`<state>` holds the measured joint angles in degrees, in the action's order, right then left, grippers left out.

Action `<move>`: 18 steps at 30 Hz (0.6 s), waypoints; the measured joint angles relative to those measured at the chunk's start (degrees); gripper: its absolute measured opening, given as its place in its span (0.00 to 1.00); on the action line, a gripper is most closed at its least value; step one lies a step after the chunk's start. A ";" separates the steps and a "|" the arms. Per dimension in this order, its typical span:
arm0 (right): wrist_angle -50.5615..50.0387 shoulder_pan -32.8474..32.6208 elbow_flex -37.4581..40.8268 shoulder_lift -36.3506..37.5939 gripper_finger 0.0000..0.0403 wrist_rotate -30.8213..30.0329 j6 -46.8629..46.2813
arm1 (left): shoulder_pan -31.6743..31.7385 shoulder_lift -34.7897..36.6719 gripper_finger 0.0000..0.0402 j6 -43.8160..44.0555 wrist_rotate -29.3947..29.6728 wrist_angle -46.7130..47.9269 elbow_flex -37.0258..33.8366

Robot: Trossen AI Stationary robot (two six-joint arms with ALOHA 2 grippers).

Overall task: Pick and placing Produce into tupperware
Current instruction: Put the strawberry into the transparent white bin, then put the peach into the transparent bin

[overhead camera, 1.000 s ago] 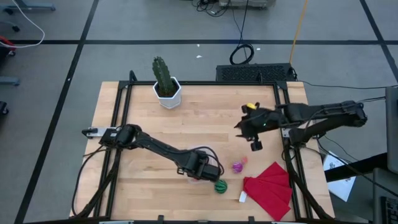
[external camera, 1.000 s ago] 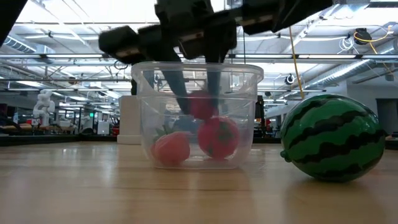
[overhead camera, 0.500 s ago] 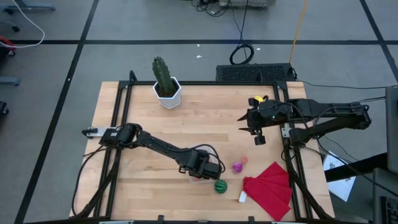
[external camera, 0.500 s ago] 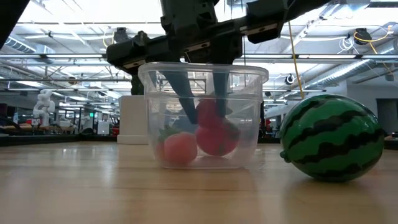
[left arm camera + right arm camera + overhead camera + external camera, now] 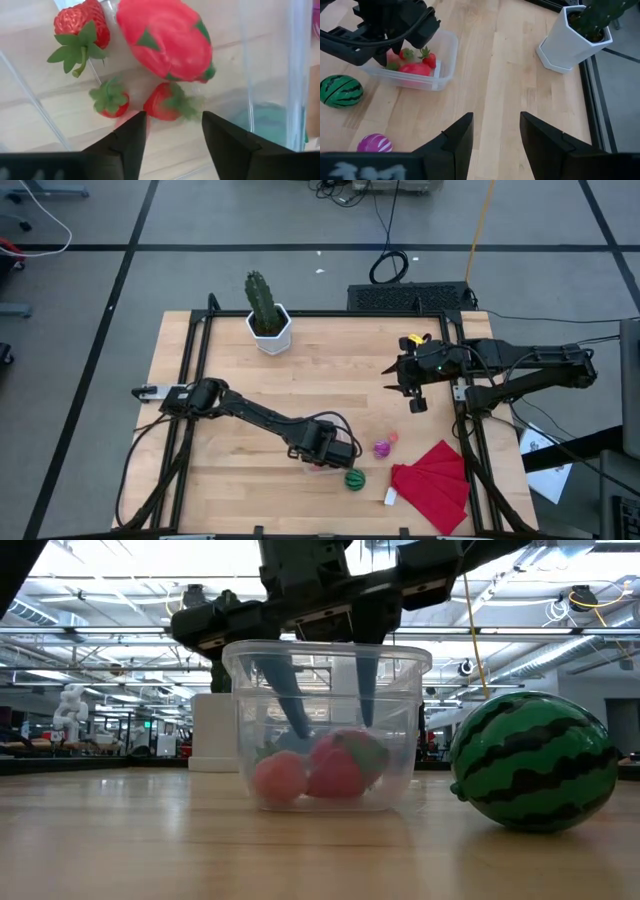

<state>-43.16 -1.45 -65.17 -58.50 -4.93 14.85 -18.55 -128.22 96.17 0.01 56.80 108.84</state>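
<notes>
The clear tupperware [image 5: 248, 690] stands on the table near its front edge and shows in the high view [image 5: 342, 448] under my left hand. In it lie a large red piece [image 5: 165, 40] and three strawberries [image 5: 167, 102]. My left gripper [image 5: 174, 125] points down into the tupperware, open, its fingers [image 5: 300, 715] just above the produce with nothing between them. A green striped ball [image 5: 530, 760] and a purple piece [image 5: 381, 448] lie on the table to the right of the tupperware. My right gripper [image 5: 412, 402] hovers open and empty near the table's right edge.
A cactus in a white pot [image 5: 266, 310] stands at the far left of the table. A folded red cloth [image 5: 432, 483] and a small white piece [image 5: 390, 496] lie at the near right corner. A small pink bit [image 5: 393, 437] lies beside the purple piece.
My left gripper has opened inside the tupperware and let go of a red strawberry, which has dropped among the other pieces on the bottom. My right gripper has drawn back a little toward the table's right edge and risen slightly.
</notes>
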 joint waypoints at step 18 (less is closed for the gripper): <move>-0.04 -4.73 12.69 -0.02 0.38 19.38 -9.90 | -7.12 21.03 0.57 -1.07 28.72 1.75 0.15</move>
<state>-43.20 -6.18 -52.48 -58.52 14.45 4.95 -25.67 -107.19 95.10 28.73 58.54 108.99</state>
